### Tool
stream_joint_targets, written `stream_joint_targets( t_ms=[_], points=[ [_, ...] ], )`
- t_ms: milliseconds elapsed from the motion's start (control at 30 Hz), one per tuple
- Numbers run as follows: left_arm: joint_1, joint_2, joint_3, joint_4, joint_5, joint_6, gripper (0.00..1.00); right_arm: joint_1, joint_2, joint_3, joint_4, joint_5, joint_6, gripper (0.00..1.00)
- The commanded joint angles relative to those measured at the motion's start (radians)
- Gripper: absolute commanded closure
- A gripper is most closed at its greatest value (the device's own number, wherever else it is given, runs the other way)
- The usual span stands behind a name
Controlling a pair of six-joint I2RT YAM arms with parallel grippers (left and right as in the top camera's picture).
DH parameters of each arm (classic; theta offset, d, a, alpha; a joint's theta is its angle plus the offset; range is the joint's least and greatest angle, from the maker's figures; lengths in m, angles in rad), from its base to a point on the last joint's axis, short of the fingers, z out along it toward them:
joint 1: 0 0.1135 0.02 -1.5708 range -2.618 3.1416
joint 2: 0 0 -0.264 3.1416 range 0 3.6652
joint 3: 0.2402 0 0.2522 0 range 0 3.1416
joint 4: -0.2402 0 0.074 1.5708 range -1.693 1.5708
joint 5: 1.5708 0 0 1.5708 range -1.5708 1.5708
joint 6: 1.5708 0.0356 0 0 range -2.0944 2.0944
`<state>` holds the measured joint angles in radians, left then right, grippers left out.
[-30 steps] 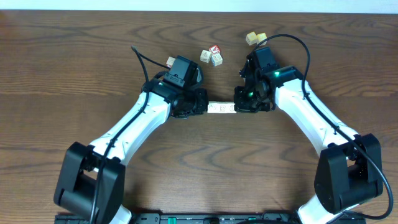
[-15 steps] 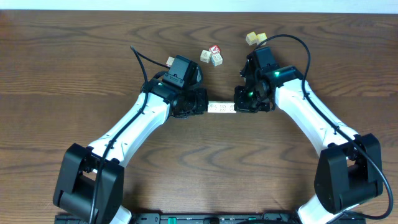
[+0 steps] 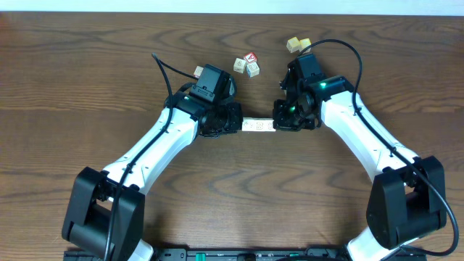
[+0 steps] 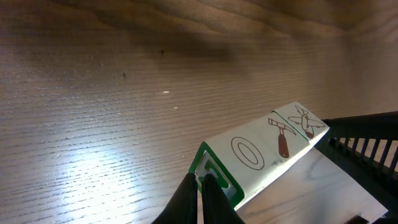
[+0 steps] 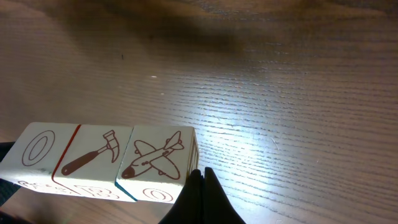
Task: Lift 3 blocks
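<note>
Three blocks (image 3: 258, 125) in a row, squeezed endwise between left gripper (image 3: 237, 124) and right gripper (image 3: 278, 125), both closed

The left arm (image 3: 156, 145) and right arm (image 3: 362, 130) wear glossy white shells between black joints, on bulky black bases (image 3: 101, 214) at the lower corners. The left gripper (image 3: 238, 124) and right gripper (image 3: 277, 125) are black. Thin black cables (image 3: 163, 69) loop off both wrists. A green light (image 3: 321, 87) glows on the right one.

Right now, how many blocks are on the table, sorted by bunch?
Blocks in the row: 3
Blocks in the red-topped bunch: 3
Pale yellow blocks: 2
Lone tan block: 1
Total: 9
</note>
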<state>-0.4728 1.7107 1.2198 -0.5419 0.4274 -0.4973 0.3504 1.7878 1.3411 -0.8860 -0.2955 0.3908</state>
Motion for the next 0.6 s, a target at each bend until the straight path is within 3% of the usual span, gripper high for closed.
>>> stream_joint_targets(
  t_ms=[0, 567],
  points=[
    [-0.034, -0.016, 0.008, 0.024, 0.122, 0.005, 0.93, 0.056, -0.049, 0.041, 0.018, -0.203, 0.017, 0.99],
    [-0.034, -0.016, 0.008, 0.024, 0.123, 0.002, 0.93, 0.057, -0.068, 0.041, 0.014, -0.203, 0.017, 0.99]
  ],
)
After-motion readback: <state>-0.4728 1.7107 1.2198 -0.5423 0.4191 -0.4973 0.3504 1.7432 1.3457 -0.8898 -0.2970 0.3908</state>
